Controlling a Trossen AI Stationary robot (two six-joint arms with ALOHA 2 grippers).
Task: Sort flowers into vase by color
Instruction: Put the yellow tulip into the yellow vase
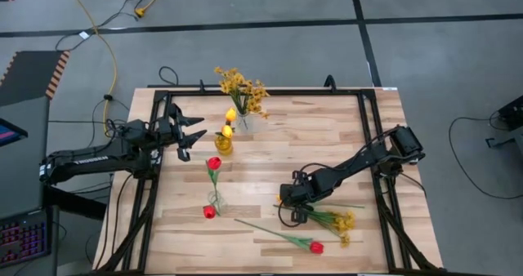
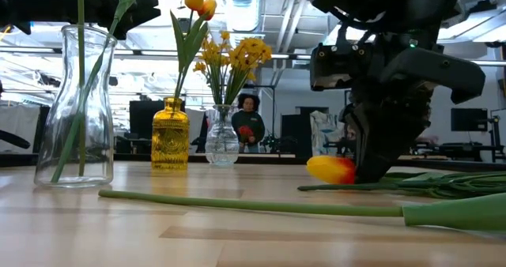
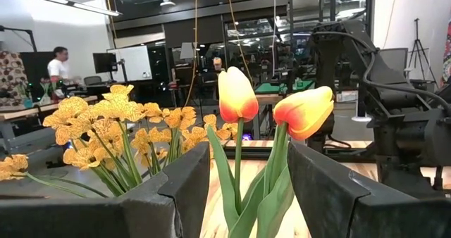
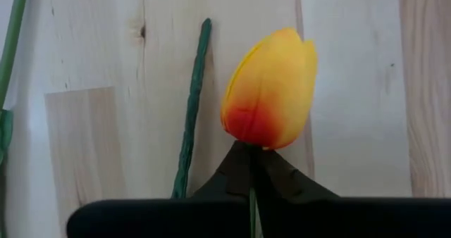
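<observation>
**Right gripper clamped on a yellow-orange tulip lying on the worktop**

High view: the right gripper is down on the wooden worktop, at the stem end of a loose bunch with mustard-yellow blossoms. A red tulip lies just in front of it, stem pointing toward the middle. Farther left, a clear vase holds two red tulips. An amber vase carries two yellow-orange tulips; a second clear vase behind it holds a mustard spray. The left gripper hovers beside the amber vase, its fingers apart and empty.

Low view: the right gripper meets the worktop directly behind a yellow-orange tulip head. A long green stem runs across the foreground.

Left wrist view: the left arm's fingers stand spread, framing the two vased tulips.

Right wrist view: the fingertips are pressed together on the stem just below the tulip head, next to a bare stem.
</observation>
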